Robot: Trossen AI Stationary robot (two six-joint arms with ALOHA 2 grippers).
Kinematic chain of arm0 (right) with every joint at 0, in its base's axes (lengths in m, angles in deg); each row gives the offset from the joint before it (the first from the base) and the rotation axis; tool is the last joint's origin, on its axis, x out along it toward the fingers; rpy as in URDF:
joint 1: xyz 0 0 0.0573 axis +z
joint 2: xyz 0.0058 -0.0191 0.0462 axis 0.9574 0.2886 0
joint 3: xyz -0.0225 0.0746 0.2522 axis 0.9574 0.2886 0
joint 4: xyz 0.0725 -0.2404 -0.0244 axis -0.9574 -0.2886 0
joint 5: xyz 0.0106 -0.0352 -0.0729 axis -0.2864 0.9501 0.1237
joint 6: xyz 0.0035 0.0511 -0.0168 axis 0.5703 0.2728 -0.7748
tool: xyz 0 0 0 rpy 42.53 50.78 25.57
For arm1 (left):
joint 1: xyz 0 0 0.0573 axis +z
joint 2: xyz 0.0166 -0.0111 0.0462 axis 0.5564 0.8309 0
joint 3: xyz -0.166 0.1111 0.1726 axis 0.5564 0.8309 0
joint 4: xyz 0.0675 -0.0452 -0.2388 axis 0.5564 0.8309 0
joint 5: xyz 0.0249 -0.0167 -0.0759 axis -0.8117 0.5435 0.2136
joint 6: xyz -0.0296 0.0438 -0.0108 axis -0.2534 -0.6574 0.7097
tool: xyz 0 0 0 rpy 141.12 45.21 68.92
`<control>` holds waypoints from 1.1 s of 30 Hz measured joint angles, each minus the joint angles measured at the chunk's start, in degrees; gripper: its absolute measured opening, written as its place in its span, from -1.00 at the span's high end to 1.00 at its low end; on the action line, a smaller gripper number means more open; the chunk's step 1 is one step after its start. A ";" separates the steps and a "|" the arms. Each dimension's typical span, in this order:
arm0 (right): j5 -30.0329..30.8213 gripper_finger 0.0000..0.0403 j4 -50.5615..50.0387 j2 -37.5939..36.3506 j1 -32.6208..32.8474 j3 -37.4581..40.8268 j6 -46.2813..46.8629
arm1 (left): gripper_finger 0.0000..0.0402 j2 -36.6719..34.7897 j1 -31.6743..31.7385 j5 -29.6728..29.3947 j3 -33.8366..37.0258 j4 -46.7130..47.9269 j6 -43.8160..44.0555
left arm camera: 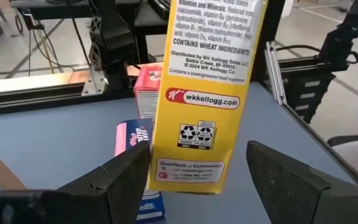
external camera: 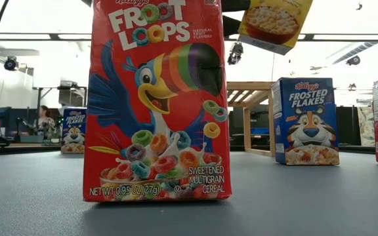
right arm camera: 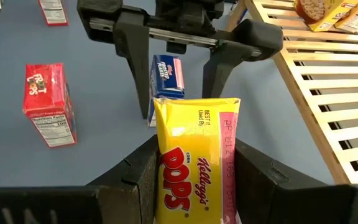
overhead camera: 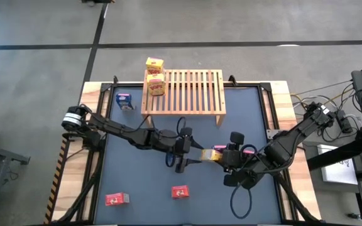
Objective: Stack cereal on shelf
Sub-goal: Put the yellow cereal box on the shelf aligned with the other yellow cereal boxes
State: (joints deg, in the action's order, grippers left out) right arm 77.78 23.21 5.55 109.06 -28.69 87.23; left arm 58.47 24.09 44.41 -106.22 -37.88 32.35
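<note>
A yellow cereal box hangs in the air over the middle of the table, with my right gripper shut on it. My left gripper is open. Its fingers stand on either side of the box's free end, and a gap shows beside one of them. The wooden slatted shelf stands at the table's far edge with two yellow boxes at its left end. Blue and red boxes stand on the table top. My right gripper pinches the yellow box between its two fingers, one on each of two opposite broad faces. It holds the end nearest its wrist. The fingers slant down from the table's right. The box is clear of the table, and its free end reaches toward my left gripper.
A blue box stands on the table below the two grippers, and a red one stands nearby. Another red box is near the front left. Most of the shelf's slats are bare. Cables and gear lie off the table's right edge.
</note>
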 joint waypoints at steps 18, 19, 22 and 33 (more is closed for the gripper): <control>0.02 0.25 1.62 0.00 -0.04 0.00 -0.81 | -0.03 0.00 0.02 -0.36 0.00 -1.40 0.97; 0.04 0.25 1.64 0.00 -0.04 0.00 -0.81 | 0.00 0.00 0.02 -0.35 0.00 -1.40 0.67; 0.00 0.25 1.87 0.00 -0.04 0.00 -0.79 | 0.07 0.00 0.02 -0.39 0.00 -1.40 0.55; -1.23 0.13 8.16 0.00 0.33 0.07 -4.85 | 0.15 0.00 -0.04 0.01 -0.02 -1.56 0.07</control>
State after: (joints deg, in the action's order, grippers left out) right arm 76.55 31.36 5.55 109.39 -28.63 82.37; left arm 58.47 24.05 44.42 -106.24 -39.44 32.42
